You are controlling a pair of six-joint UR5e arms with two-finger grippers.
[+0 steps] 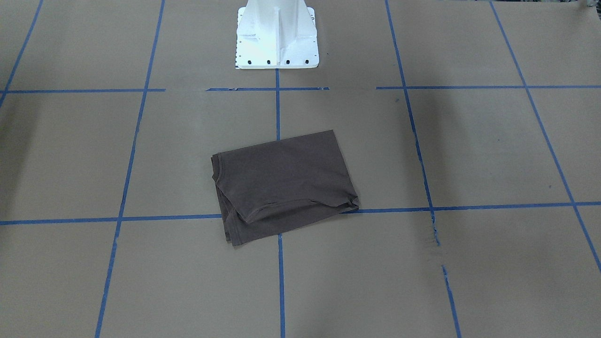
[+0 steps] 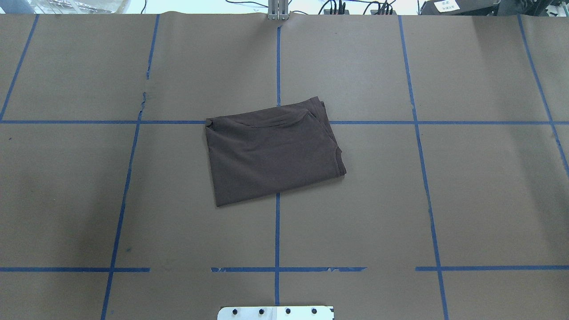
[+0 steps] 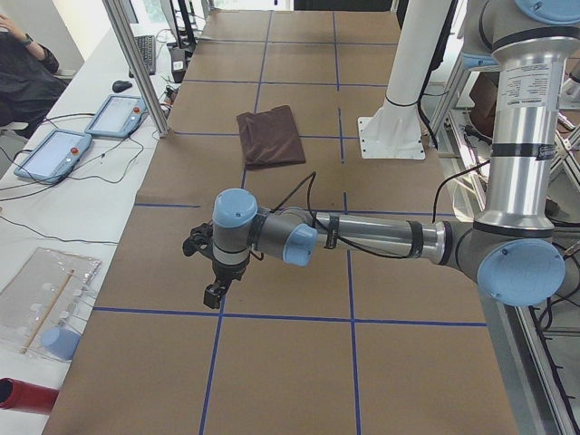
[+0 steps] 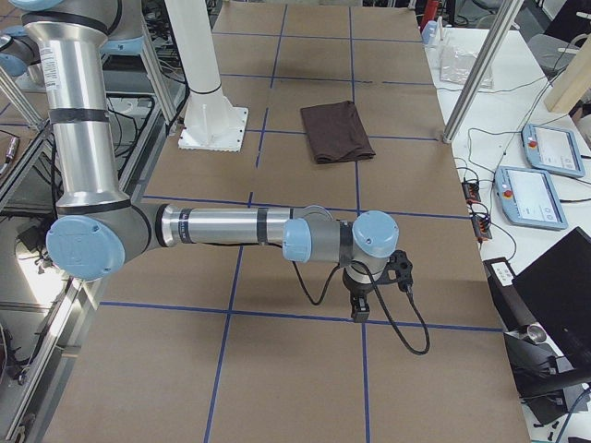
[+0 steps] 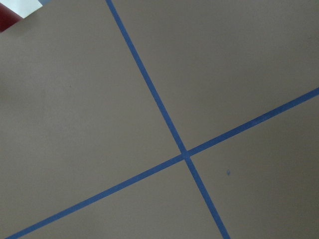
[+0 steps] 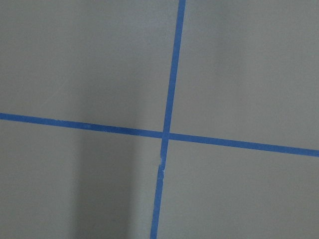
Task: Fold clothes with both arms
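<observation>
A: Pincers?
B: Your left pincer point(image 3: 214, 294) and right pincer point(image 4: 358, 310) hang over the bench point(image 2: 66, 200) near its ends. Spread or pressed together, can't tell.
A: Shirt?
B: T-shirt point(image 2: 273, 153) lies folded flat mid-bench, well apart from both.

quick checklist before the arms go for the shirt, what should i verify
1. Shirt folded into a compact rectangle: ok.
2. Fold edges lined up: not ok, under layers peek past the top layer on the side away from the robot.
3. Shirt free of both grippers: ok, the left gripper and right gripper hang over the table at opposite ends.
4. Grippers open for a grasp: cannot tell, only the side views show them.
5. Shirt in the wrist camera views: not ok, both show table and blue tape, the left one also a red object in the corner.
</observation>
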